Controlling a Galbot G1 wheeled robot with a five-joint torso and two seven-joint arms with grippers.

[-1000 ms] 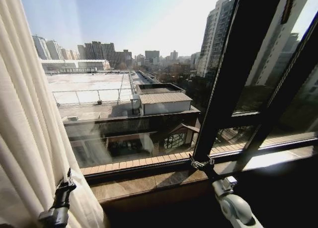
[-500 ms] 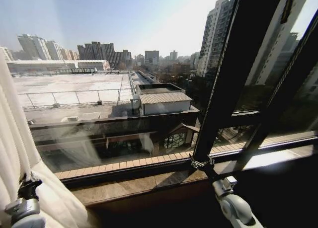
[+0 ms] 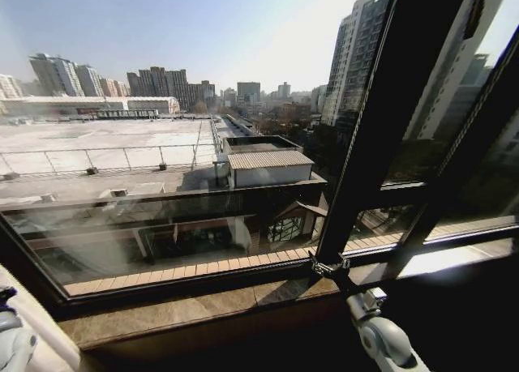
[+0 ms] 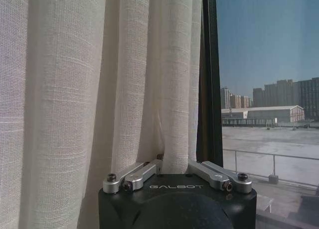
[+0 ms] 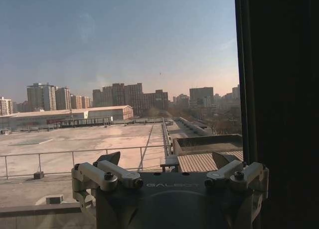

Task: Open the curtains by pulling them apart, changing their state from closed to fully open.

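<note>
The curtains (image 4: 75, 89) are cream, pleated and sheer, and hang close in front of the left wrist camera. My left gripper (image 4: 174, 165) is shut on one pleat of the fabric, right beside the dark window frame edge (image 4: 209, 79). In the head view only a strip of curtain (image 3: 45, 327) shows at the bottom left corner, with the left gripper (image 3: 6, 307) against it. My right gripper (image 3: 328, 268) hangs open by the foot of the slanted dark window bar (image 3: 381, 129). In its own wrist view the right gripper (image 5: 167, 159) has nothing between its fingers (image 5: 110, 158).
A stone window sill (image 3: 211, 303) runs below the glass. The wide pane looks out on rooftops and towers. A dark frame post (image 5: 279, 109) stands close beside the right gripper. The right arm's white link (image 3: 385, 339) rises from the bottom right.
The left gripper has drawn the curtain leftward to the head view's left edge, uncovering the left part of the window. The right arm has stayed where it was.
</note>
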